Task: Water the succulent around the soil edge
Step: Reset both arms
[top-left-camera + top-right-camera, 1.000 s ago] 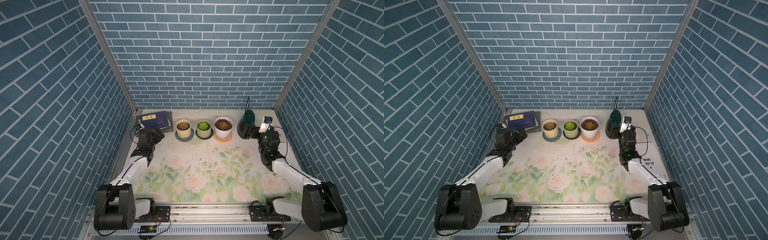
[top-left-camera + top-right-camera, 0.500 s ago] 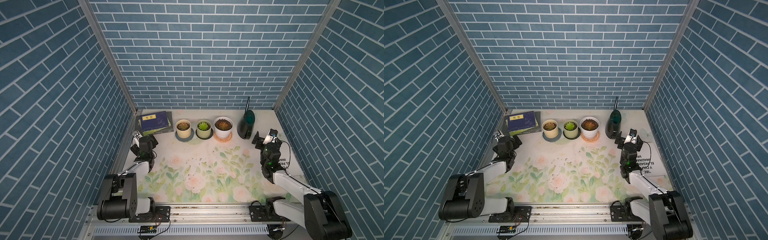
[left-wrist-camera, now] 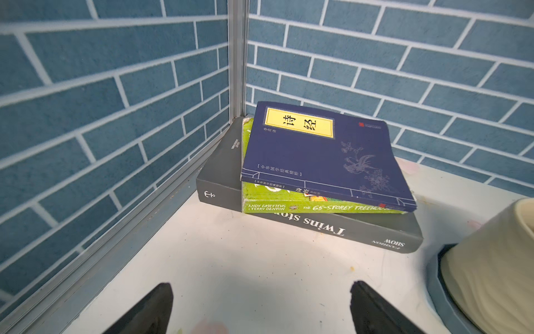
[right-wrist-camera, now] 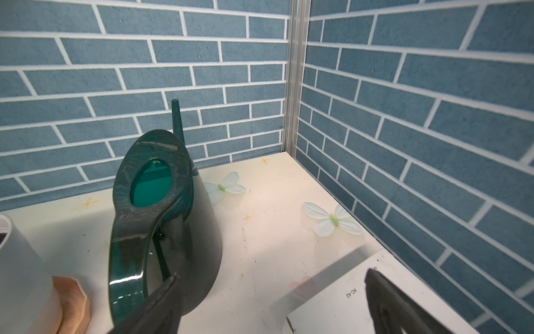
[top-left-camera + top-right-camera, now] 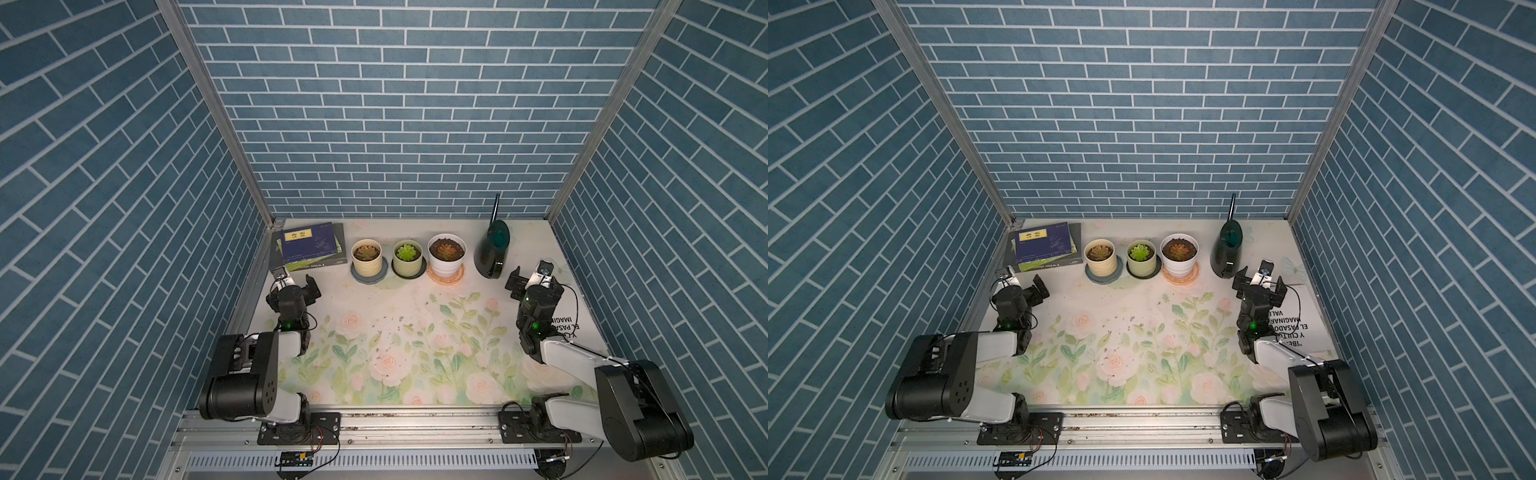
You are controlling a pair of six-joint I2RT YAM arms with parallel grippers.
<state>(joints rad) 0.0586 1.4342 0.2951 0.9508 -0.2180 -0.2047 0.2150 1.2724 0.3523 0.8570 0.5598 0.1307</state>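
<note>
Right gripper (image 5: pixel 533 286) wide open, empty, just in front of the watering can (image 5: pixel 491 257) (apart from it in both top views). Can stands upright on the desk (image 5: pixel 386 299). Succulents (image 5: pixel 406 250) sit in a row left of the can: white pot (image 5: pixel 446 262) nearest, then green pot (image 5: pixel 407 264), then cream pot (image 5: pixel 366 264). Left gripper (image 5: pixel 296 286) open too, well past the cream pot.

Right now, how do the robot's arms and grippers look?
The left arm and right arm have white links and bulky black joints, each with a small green light. The left gripper and right gripper are black; thin black cables loop beside them.
</note>
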